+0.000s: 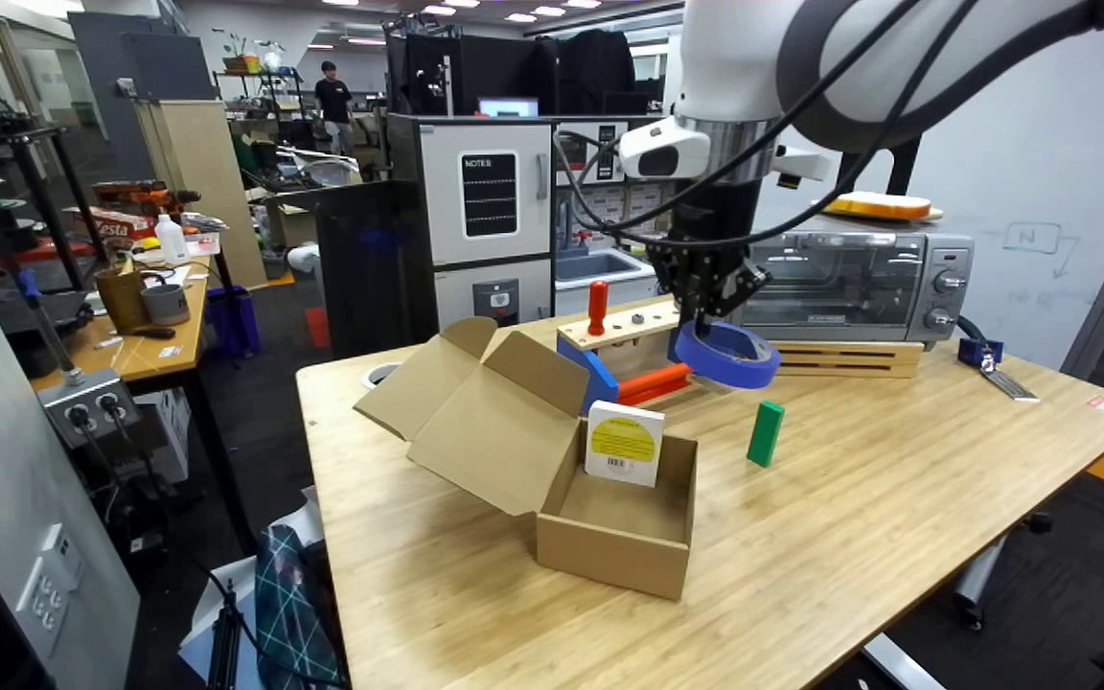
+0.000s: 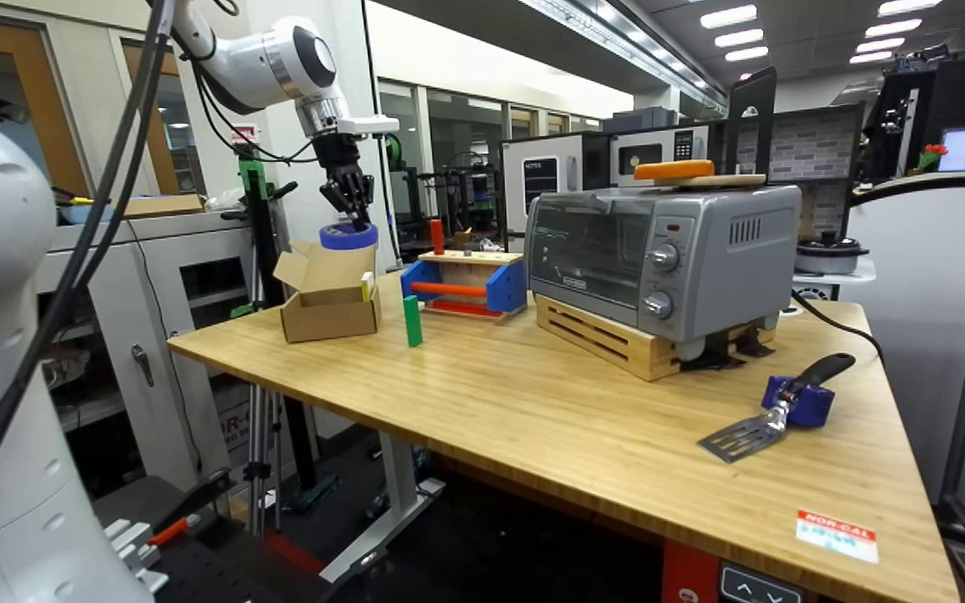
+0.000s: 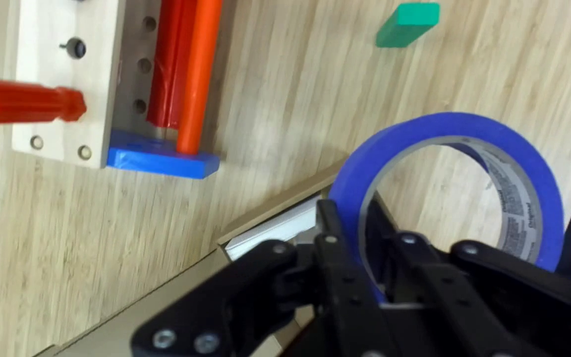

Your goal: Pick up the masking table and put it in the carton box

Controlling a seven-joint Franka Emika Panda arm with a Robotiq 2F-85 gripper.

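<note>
A blue roll of masking tape (image 1: 724, 372), a flat ring with a wide hollow and a pale printed core, hangs in the air above a pale wooden table (image 1: 830, 537), near a carton box (image 1: 609, 551) but not yet in it. A black gripper (image 3: 352, 223) pinches the ring's wall at one side, one finger within the hollow and one outside. The roll should prove light, stiff, sturdy and papery rather than slippery; its wall is a sound place to hold, though a one-sided grip could let it tip. The box is smooth brown cardboard, its large flaps folded back, a white packet (image 1: 623, 445) with a yellow circle on edge inside. Nearby stand a smooth green block (image 1: 766, 433) and a toy rack (image 2: 464, 290) of pale wood, blue end pieces and an orange-red rod.
</note>
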